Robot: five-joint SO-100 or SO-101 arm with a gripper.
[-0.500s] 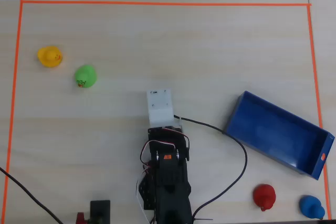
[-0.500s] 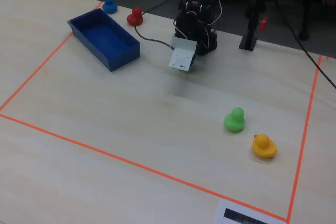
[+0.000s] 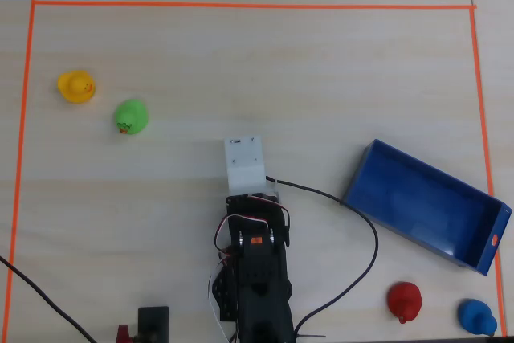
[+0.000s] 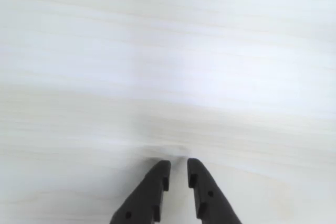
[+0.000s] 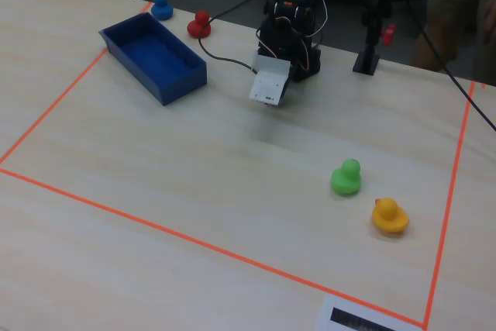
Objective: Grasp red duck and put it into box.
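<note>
From the wrist view I read the gripper (image 4: 178,169) as nearly closed: the two black fingers (image 4: 152,192) stand side by side with only a thin slit between the tips, and nothing is held in them. They hang over bare pale table (image 4: 168,51); no object shows under or ahead of them.

In the overhead view the gripper itself is hidden under the white wrist housing (image 3: 245,164), with the black arm (image 3: 255,279) folded behind it toward the bottom edge.

The box (image 3: 426,206) lies to the right of the gripper in that view, set at an angle, with an orange mark at its far right end; it looks empty. A black cable (image 3: 353,222) runs from the arm past the box's near corner.

The red duck (image 3: 404,301) sits on the table below the box, right of the arm and behind the gripper, apart from the box. The blue duck (image 3: 477,316) is just right of it.

The green duck (image 3: 130,116) and yellow duck (image 3: 76,86) sit close together, to the gripper's upper left. Orange tape (image 3: 241,6) frames the work area.
</note>
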